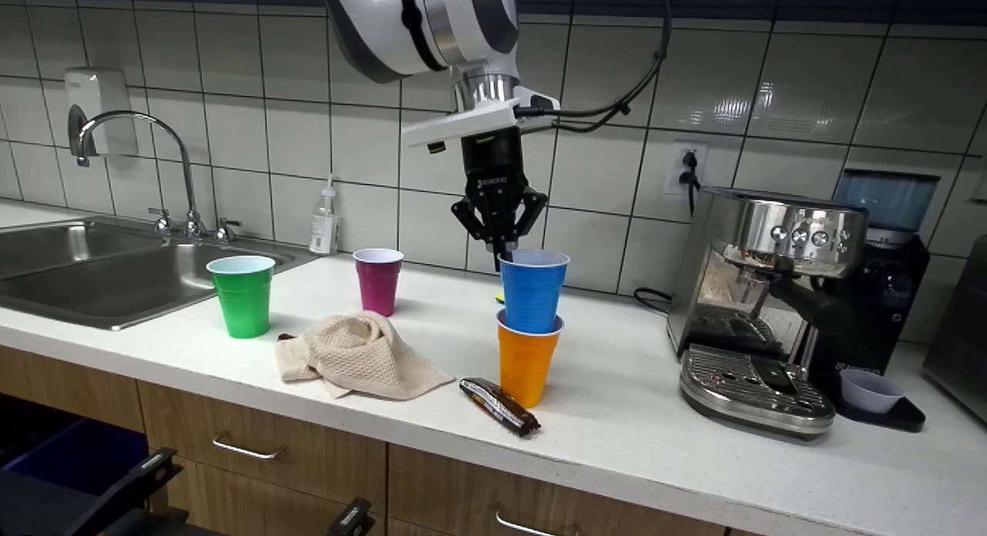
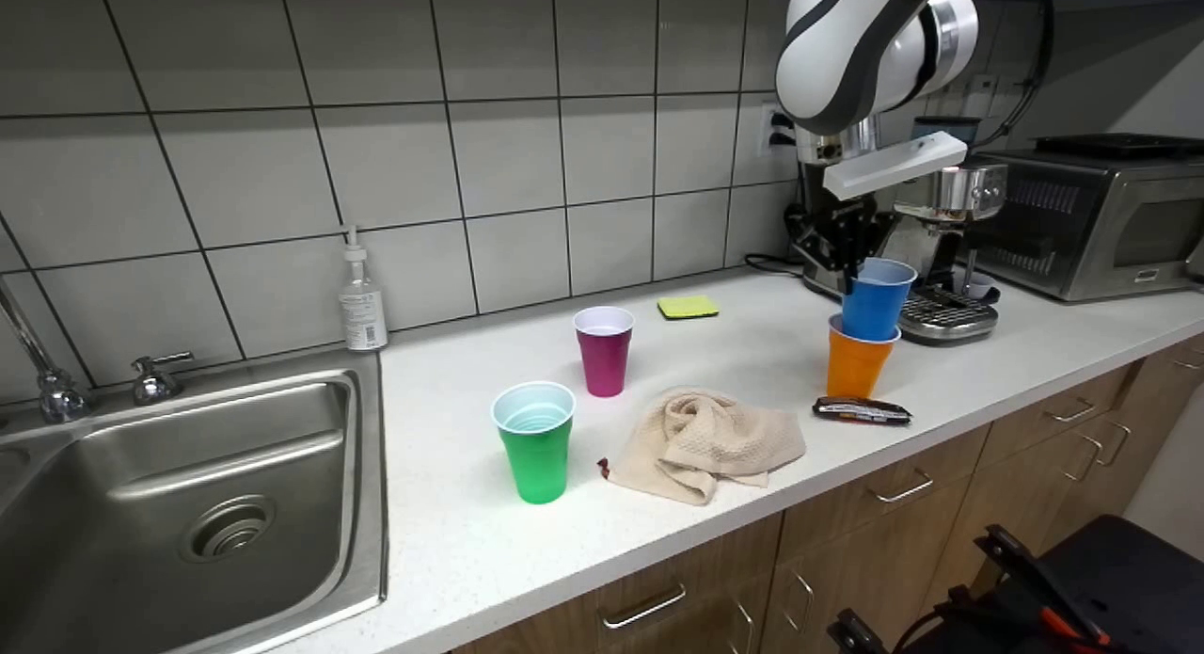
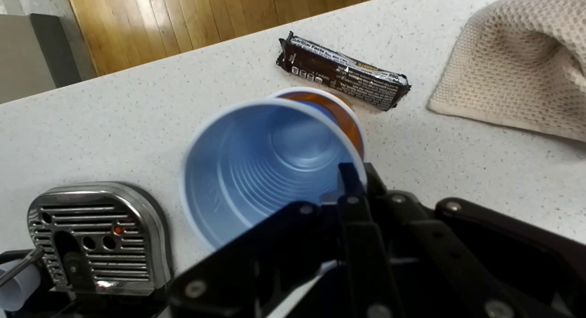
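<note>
Gently Now: We Pinch the Blue Cup by Its Rim

Our gripper is pinching the rim of the blue cup, with one finger inside the cup and one outside. The bottom of the blue cup dips into the mouth of the orange cup. The orange cup stands on the counter, near its front edge, the one above the drawers. We cannot tell how deep the blue cup sits, or if it leans a tiny bit.

So how do we do this well? We think slow moves, straight up or straight down, are best, because a sideways tug could knock the orange cup over. Nothing else holds that cup, and it looks light. The blue rim is thin and may bend, so a snug pinch seems better than a hard squeeze. If we let go, we should spread the fingers only a little, since a big spread could shove the cup.

We also watch the snack bar. It lies between the orange cup and the front edge, so close that we cannot tell if they touch. The crumpled cloth lies near the front edge too, over toward the sink.
</note>
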